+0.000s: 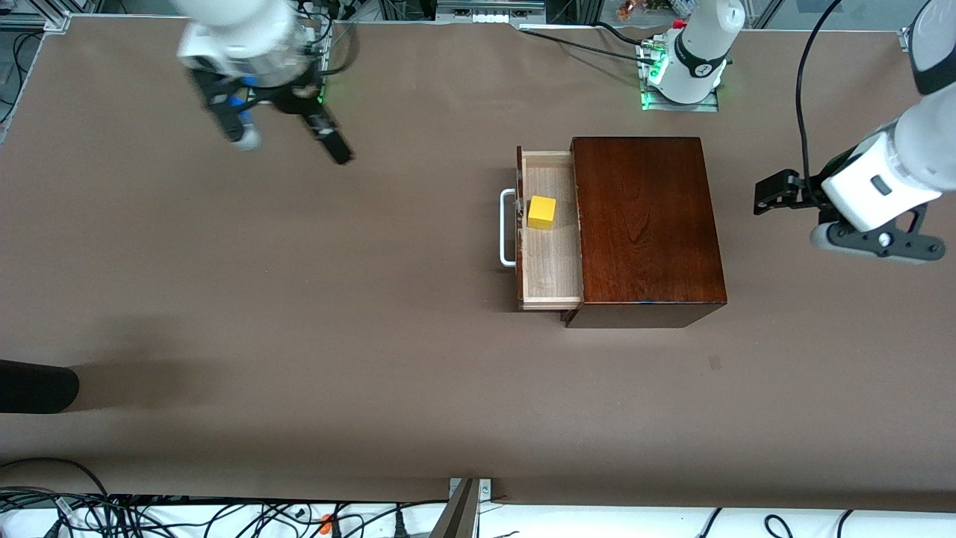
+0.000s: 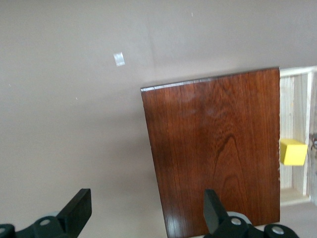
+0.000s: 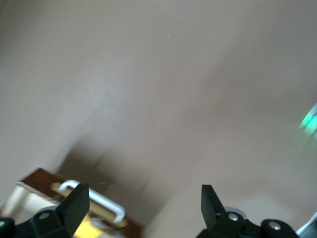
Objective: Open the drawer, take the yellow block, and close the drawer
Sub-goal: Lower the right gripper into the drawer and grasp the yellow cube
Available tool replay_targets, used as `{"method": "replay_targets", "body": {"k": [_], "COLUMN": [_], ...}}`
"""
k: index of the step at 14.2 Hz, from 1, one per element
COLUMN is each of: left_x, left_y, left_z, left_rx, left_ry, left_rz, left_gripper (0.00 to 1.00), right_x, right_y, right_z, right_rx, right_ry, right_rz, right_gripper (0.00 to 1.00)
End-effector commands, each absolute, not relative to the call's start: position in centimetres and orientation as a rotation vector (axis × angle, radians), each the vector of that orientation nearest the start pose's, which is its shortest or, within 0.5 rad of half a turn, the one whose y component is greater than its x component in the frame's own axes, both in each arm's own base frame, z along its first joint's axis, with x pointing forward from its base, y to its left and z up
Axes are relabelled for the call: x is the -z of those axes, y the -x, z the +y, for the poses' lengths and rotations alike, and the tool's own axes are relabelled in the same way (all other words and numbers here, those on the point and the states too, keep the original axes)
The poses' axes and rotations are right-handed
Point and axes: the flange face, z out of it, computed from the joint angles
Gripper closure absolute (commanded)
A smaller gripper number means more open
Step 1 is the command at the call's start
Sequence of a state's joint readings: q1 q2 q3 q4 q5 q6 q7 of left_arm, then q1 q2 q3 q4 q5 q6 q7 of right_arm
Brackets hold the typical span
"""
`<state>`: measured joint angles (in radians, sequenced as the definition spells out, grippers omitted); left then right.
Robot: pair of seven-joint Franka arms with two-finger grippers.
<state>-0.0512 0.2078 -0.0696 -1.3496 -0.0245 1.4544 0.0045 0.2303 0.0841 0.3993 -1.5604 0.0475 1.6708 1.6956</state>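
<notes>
The dark wooden box (image 1: 642, 224) stands on the table toward the left arm's end. Its drawer (image 1: 553, 261) is pulled out toward the right arm's end, its white bar handle (image 1: 508, 228) in front. The yellow block (image 1: 541, 212) lies in the pale drawer tray. My right gripper (image 1: 290, 142) is open and empty, up over bare table near the right arm's base. My left gripper (image 1: 795, 217) is open and empty, over the table beside the box's back. The left wrist view shows the box (image 2: 218, 148), the block (image 2: 293, 152) and the open gripper (image 2: 147, 208). The right wrist view shows the handle (image 3: 99, 201) and the open gripper (image 3: 143, 203).
A black object (image 1: 37, 386) pokes in at the right arm's end of the table, near the front camera. A small tape mark (image 1: 715, 362) lies on the brown table nearer to the camera than the box. Cables (image 1: 149, 515) run along the near edge.
</notes>
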Motion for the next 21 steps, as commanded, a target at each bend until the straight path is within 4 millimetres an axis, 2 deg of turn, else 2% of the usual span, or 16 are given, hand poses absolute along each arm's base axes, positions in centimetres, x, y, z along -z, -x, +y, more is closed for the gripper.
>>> {"method": "replay_targets", "body": {"k": [1,3,4,6,9,10,12,15,21], "left_x": [-59.2,-58.3,-58.2,-58.4,-59.0,-59.0,-58.9,-59.0,-59.1], "left_y": [-56.5,-55.6,-55.3,-54.9,-55.7,-55.5,-55.4,-55.4,-55.3], "left_z": [-5.8,-5.3,-4.5,-4.8,-4.9,-4.7,-4.5,-4.7,-4.9], "left_rx": [-0.007,0.052,0.088,0.034,0.064,0.053,0.033,0.036,0.035], "left_ry": [3.155,3.152,3.15,3.14,3.08,3.081,3.086,3.09,3.105], "left_rz": [0.144,0.135,0.134,0.134,0.139,0.112,0.097,0.094,0.061], "left_gripper": [0.0,0.0,0.0,0.0,0.0,0.0,0.0,0.0,0.0], "right_x": [-57.0,-55.2,-54.7,-53.1,-50.2,-48.9,-46.4,-42.3,-35.4], "right_y": [-46.5,-45.7,-45.1,-44.7,-44.0,-44.2,-44.3,-44.4,-44.8], "right_z": [41.0,45.3,47.8,52.2,57.8,58.9,60.6,61.9,63.0], "right_rx": [-0.129,-0.159,-0.164,-0.176,-0.188,-0.191,-0.185,-0.17,-0.089], "right_ry": [2.416,2.281,2.218,2.07,1.957,1.909,1.86,1.862,1.854], "right_rz": [1.843,1.992,2.04,2.157,2.222,2.247,2.25,2.251,2.289], "right_gripper": [0.0,0.0,0.0,0.0,0.0,0.0,0.0,0.0,0.0]}}
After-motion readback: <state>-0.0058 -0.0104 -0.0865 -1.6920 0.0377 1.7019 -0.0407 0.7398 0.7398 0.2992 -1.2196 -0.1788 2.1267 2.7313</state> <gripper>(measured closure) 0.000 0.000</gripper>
